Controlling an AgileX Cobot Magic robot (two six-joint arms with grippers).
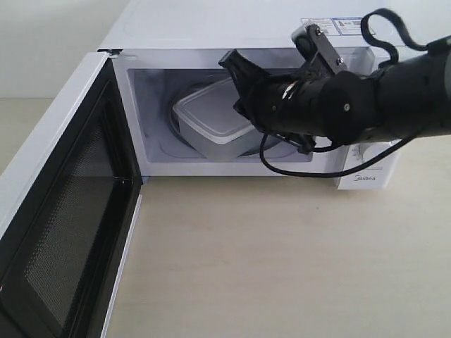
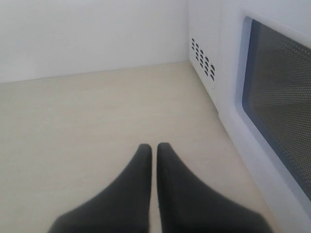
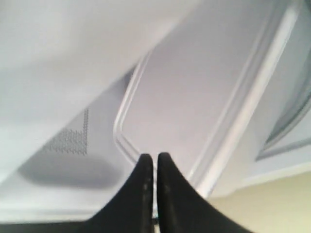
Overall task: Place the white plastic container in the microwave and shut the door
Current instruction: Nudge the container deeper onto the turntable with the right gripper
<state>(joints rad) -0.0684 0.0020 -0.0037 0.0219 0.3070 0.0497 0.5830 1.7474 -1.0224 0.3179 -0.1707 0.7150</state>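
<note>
Exterior view: container (image 1: 208, 113) partly behind hand (image 1: 237, 65)

left gripper (image 2: 153, 146): jaws together | right gripper (image 3: 151, 156): jaws together, tilted down

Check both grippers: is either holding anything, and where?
Right gripper is by the white plastic container's rim, holding nothing; left gripper is shut, holding nothing.

Lab-like setup, microwave (image 1: 211, 24), pale tabletop (image 1: 282, 253)
</note>
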